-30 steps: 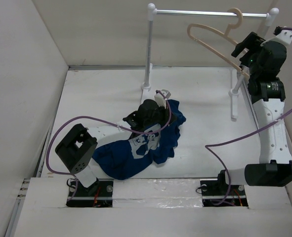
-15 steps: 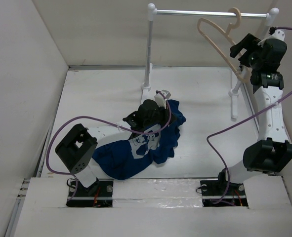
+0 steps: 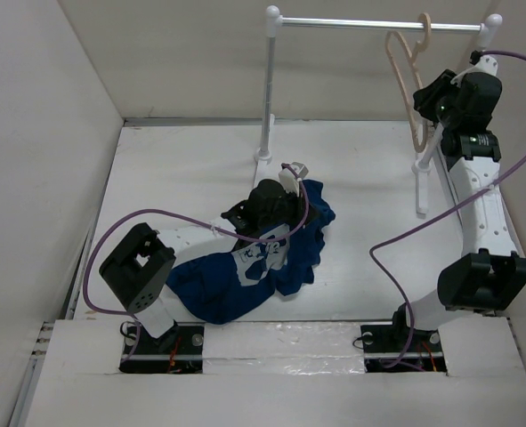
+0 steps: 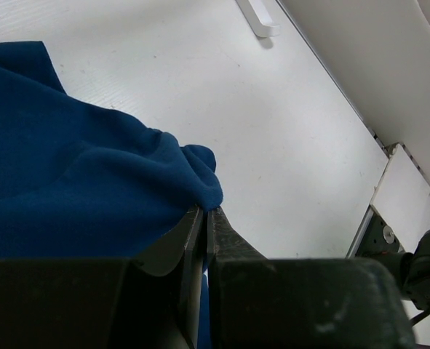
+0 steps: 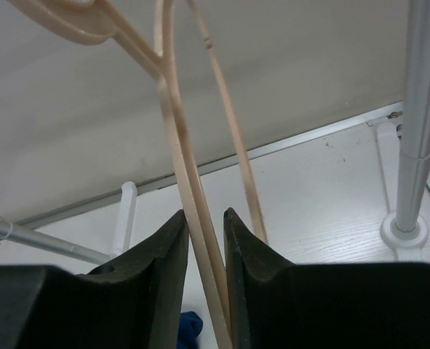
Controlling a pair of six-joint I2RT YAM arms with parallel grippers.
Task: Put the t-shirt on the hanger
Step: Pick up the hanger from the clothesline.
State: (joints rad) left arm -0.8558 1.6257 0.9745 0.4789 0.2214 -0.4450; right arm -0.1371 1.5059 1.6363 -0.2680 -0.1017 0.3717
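Top view: t-shirt (image 3: 245,285) lies bunched on the table (image 3: 360,178) in front of the left arm's base, not on anything. It's dark navy, crumpled, with a white chest print partly folded under. The left gripper (image 3: 285,209) is holding the shirt's far edge up off the table, probably to keep a hem or shoulder clear for threading. The hanger (image 3: 411,89), thin pale beige, hangs by its hook from the rack bar (image 3: 360,24) near the right post and is seen nearly edge-on. The right gripper (image 3: 432,102) is raised beside its lower arm, likely to steady it or take it off the bar. Left wrist view: left gripper (image 4: 206,218) jaws pressed together, pinching a rolled fold of the t-shirt (image 4: 69,182). The cloth is soft and thick-looking, bare table (image 4: 273,131) beyond. Right wrist view: right gripper (image 5: 206,240) jaws drawn in on either side of one hanger (image 5: 172,116) rod. The rod sits against one finger with a sliver of gap on the other side, so can't tell if it's a firm pinch. The second rod runs just behind, rack post (image 5: 418,109) at right, and a tiny blue patch of shirt (image 5: 193,323) shows low between the fingers.
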